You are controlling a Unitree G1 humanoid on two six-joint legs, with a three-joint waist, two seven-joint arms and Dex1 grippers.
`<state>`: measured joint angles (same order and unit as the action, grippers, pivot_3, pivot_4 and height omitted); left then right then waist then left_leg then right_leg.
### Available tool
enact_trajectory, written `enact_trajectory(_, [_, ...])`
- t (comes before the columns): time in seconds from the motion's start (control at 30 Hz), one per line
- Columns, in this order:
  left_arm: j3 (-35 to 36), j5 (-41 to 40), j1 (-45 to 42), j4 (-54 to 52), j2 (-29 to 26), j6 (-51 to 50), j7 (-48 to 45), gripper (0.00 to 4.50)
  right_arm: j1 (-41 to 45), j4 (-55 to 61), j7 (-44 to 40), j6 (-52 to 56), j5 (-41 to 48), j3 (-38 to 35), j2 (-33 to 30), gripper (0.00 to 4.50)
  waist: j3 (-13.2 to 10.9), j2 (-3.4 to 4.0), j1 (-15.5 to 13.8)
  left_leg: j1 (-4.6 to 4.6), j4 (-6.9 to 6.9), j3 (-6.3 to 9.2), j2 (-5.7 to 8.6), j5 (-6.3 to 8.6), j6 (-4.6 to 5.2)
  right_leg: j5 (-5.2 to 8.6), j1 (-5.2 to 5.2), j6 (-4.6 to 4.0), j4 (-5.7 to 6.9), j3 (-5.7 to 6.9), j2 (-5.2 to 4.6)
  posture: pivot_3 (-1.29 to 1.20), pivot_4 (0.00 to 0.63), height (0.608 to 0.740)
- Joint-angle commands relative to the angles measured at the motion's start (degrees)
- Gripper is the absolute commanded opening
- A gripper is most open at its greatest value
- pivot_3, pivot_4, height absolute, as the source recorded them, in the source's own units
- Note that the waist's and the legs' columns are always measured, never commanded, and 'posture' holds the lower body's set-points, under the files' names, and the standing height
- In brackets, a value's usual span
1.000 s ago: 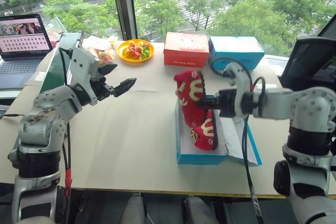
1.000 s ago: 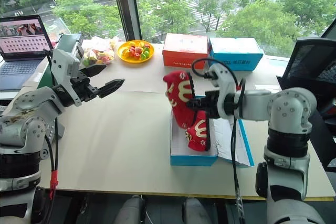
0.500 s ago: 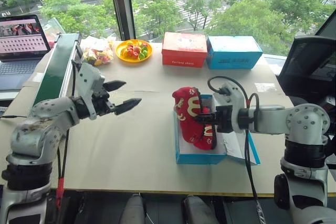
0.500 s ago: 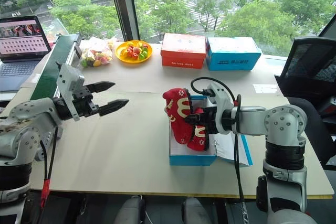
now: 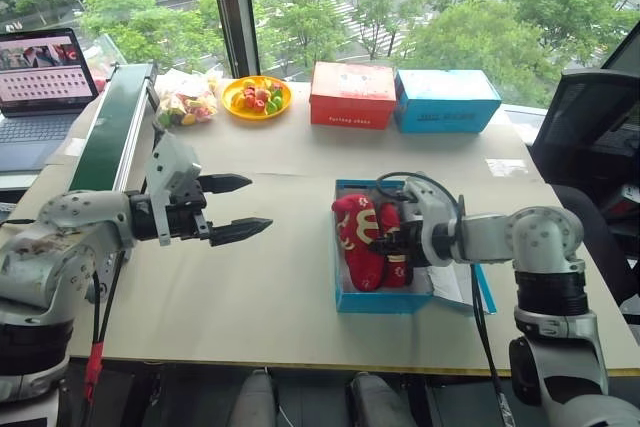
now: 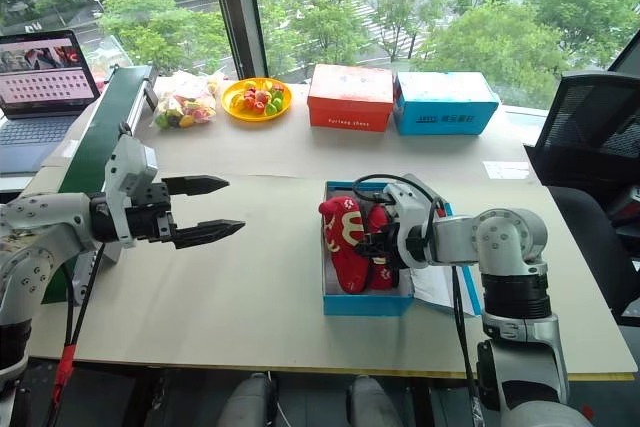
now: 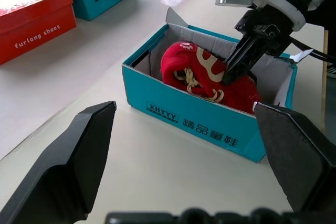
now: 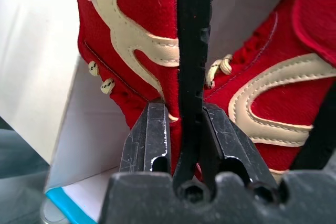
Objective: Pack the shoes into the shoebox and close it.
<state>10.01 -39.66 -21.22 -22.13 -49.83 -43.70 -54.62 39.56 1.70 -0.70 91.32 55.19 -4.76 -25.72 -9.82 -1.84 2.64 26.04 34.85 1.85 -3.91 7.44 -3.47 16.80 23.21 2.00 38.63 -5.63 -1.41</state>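
Three cardboard boxes are counted: the open bright blue shoebox (image 5: 383, 299), plus a red box (image 5: 353, 93) and a plainer blue box (image 5: 447, 99) beyond it. Two soft red shoes (image 5: 372, 240) lie inside the shoebox.

Right gripper (image 7: 237, 65): down among the shoes; one shoe is pinched by its edge. A snagged shoe could be dragged out on withdrawal.

Left gripper (image 5: 233, 208): spread wide, empty, well left of the shoebox.

The lid is judged not yet closed.

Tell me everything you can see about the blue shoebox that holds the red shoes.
The shoebox is bright blue cardboard, white inside, with dark lettering on its long side. It stands open on the table, its lid folded out on the far side from the left arm. Both red shoes lie inside, rising above its rim. The right end effector reaches in among them.
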Motion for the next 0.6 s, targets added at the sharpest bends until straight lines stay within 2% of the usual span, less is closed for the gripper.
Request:
enact_trajectory(0.03, [1.39,-1.28,0.43,-2.49,-0.55,-0.48,0.63,4.5,0.53,-0.4,-0.61,-0.73,-4.71,1.25,0.46,2.22,0.0,0.0,-0.01,-0.02,0.0,0.0,0.0,0.0,0.0,0.0,-0.01,0.0,0.0,0.0,0.0,0.0,0.15,0.739])
enact_trajectory(0.2, [1.24,-1.68,0.32,-2.58,-0.73,-0.63,1.16,4.5,2.68,0.46,-1.11,-3.57,-10.52,2.88,-0.13,4.03,0.0,0.0,-0.11,-0.04,0.03,0.0,0.0,0.0,0.0,0.0,-0.03,0.0,0.02,0.0,0.0,0.0,0.15,0.739])
enact_trajectory(0.27, [0.94,-1.7,0.08,-2.46,-0.77,-0.58,1.19,4.5,4.21,1.1,-1.31,-3.71,-12.02,2.83,-0.31,4.46,0.0,0.0,-0.31,-0.04,0.07,0.0,0.01,0.0,0.0,0.0,-0.05,0.01,0.02,0.0,-0.01,0.0,0.15,0.739])
enact_trajectory(0.4, [0.15,-1.27,-1.04,-1.44,-0.86,-0.16,0.75,4.5,10.16,3.35,-4.21,0.54,-10.21,-3.25,0.53,4.46,-0.01,0.01,-0.27,0.03,0.07,-0.01,0.01,-0.01,0.0,0.0,0.03,0.01,0.03,0.0,-0.01,0.0,0.15,0.739])
enact_trajectory(0.53, [-1.18,-0.36,-2.28,-0.18,-1.31,0.62,-0.78,4.5,16.17,6.51,-9.65,-0.86,-7.17,-8.38,-0.52,4.46,-0.01,0.01,-0.16,0.05,-0.03,-0.01,0.0,0.0,0.01,0.01,0.09,-0.01,0.04,0.01,0.0,0.0,0.15,0.739])
enact_trajectory(0.6, [-2.17,-0.01,-3.53,0.72,-1.13,0.93,-1.45,4.5,16.16,10.53,-14.46,-6.25,-8.18,-6.24,-5.14,4.46,-0.01,0.02,-0.17,0.05,-0.06,-0.01,0.0,0.03,0.05,0.01,0.08,-0.02,0.01,0.01,0.0,0.0,0.15,0.739])
